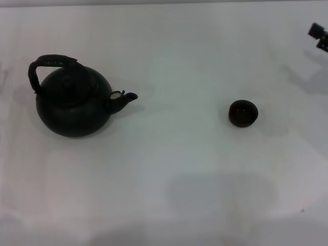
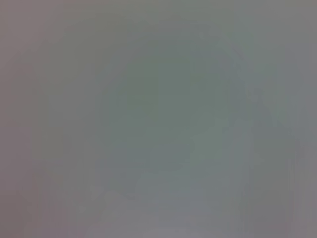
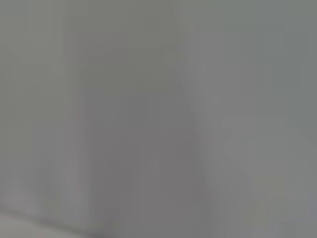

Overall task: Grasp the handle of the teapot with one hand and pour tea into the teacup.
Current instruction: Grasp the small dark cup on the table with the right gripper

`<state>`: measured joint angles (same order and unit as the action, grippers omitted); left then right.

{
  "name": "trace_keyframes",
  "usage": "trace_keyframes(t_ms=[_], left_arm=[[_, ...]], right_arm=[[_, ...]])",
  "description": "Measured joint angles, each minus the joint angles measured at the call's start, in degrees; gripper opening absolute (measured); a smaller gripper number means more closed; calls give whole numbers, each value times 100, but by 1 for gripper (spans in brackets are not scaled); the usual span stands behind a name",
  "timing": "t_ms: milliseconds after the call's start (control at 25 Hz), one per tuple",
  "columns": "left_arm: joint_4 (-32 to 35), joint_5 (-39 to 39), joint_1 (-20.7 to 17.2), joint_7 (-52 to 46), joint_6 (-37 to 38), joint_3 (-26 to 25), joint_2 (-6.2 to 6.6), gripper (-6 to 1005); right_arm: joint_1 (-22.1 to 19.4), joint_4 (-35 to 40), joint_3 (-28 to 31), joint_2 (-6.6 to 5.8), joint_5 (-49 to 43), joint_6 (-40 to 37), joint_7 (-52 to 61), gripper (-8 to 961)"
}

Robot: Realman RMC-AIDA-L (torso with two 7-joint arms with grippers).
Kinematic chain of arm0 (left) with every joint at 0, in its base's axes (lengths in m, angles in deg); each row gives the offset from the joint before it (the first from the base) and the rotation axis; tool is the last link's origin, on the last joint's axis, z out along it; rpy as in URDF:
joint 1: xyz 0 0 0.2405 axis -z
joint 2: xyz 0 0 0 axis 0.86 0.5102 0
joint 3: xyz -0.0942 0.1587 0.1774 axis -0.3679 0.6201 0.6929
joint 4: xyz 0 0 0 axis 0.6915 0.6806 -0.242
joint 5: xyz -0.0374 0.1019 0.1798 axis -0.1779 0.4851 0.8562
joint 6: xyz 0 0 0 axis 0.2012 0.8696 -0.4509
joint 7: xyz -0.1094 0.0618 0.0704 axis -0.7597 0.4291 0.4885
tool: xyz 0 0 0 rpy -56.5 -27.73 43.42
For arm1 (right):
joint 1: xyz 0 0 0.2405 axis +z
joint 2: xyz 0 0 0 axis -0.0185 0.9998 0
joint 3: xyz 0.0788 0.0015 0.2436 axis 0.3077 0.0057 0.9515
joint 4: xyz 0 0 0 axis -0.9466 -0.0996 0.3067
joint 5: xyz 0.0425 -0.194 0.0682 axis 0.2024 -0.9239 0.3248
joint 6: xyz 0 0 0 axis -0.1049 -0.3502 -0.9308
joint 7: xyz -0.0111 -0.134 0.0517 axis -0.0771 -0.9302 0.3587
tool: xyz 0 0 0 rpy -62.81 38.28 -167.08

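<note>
The black teapot (image 1: 74, 105) stands upright on the white table at the left in the head view, its short spout (image 1: 124, 99) pointing right toward the cup. Its dark arched handle (image 1: 48, 64) rises over the lid, free of any gripper. The small dark teacup (image 1: 243, 113) stands right of centre, well apart from the pot. A small dark part of my right gripper (image 1: 319, 35) shows at the far right edge, far from both; its fingers do not show. My left gripper is out of view. Both wrist views show only blank grey.
The white table (image 1: 169, 174) stretches around the pot and the cup, with faint shadows near its front edge. Nothing else stands on it.
</note>
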<state>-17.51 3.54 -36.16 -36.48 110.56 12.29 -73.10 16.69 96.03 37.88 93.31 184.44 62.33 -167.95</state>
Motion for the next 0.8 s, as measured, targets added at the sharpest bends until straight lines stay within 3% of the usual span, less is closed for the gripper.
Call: trace_keyframes(t_ms=[240,440,600,680,800], left_arm=[[12,-121,-50,-28,61,0,-4,876],[12,-215,10,-30,57,0,3,876],[14,-218,22,-31,124,0,3,876],[14,-219,17,-28,130,0,0,876],[13,-220,-10,-9,132,0,-3,876]], right_arm=[[27,1391,-3,-274,-1308,891,1500,846],[18,2335,32,-314,-2077,1463,2410,846],[-6,2902,-4,-208,-2536,1683,2938,847],[18,3140,-10,-84,-2883,1707,3112,847],[124,3433,-17,222,-3649,1690,3181,847]])
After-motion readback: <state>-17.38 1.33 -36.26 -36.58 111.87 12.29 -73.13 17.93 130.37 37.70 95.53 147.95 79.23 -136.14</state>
